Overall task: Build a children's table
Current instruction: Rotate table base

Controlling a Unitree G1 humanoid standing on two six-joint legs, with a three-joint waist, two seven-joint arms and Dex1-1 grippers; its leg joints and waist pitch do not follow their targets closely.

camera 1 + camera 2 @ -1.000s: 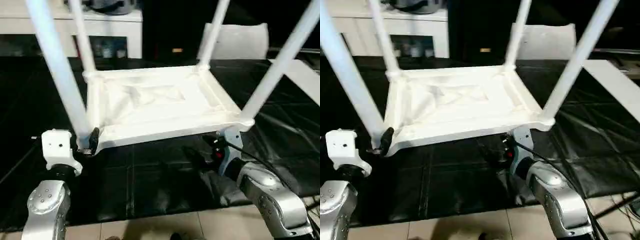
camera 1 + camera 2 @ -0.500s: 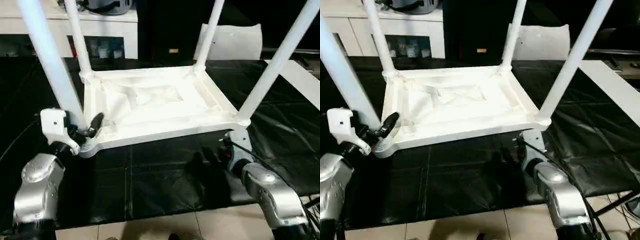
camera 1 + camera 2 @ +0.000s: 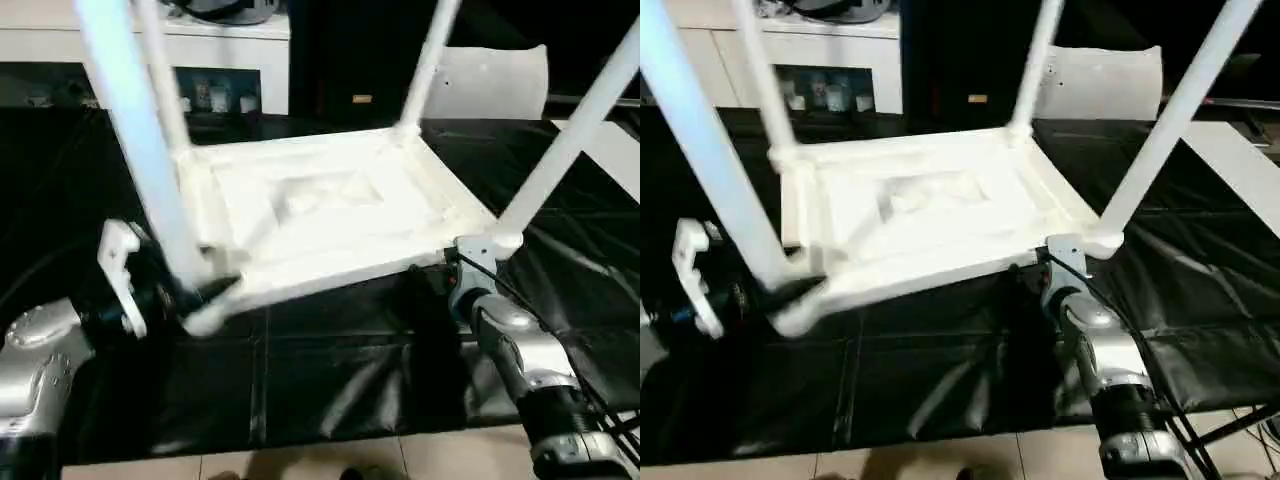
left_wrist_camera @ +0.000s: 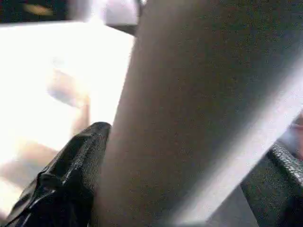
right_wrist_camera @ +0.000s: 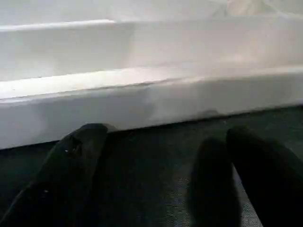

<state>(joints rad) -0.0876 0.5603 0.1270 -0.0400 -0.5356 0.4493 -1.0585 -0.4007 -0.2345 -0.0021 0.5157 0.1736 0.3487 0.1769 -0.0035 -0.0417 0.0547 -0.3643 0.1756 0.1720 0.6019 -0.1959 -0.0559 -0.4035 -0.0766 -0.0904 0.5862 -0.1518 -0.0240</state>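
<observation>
The children's table (image 3: pixel 330 215) lies upside down on the black-covered desk (image 3: pixel 330 370), its tabletop underside facing up and four white legs rising from the corner sockets. The near-left corner rests on the cover, so the tabletop is flat.

The left gripper (image 4: pixel 184 156) has its fingers (image 4: pixel 71 175) spread wide around the near-left leg (image 3: pixel 145 150) just above its socket; the leg fills the gap between them, so this reads as a wide hold on the leg rather than an empty opening. The right gripper (image 5: pixel 161 175) sits low at the near-right corner, fingers (image 5: pixel 71 165) spread apart with only the dark cover between them, the tabletop rim (image 5: pixel 151 104) just ahead and untouched.

The risk, as I judge it, is leverage. The left arm pulls one corner around by a long leg, so any twist could work the leg loose in its socket or let the smooth tube slide through the fingers and drop the corner. With the right side not held, the tabletop could also skid on the slick cover or swing into the right forearm (image 3: pixel 520 350).
</observation>
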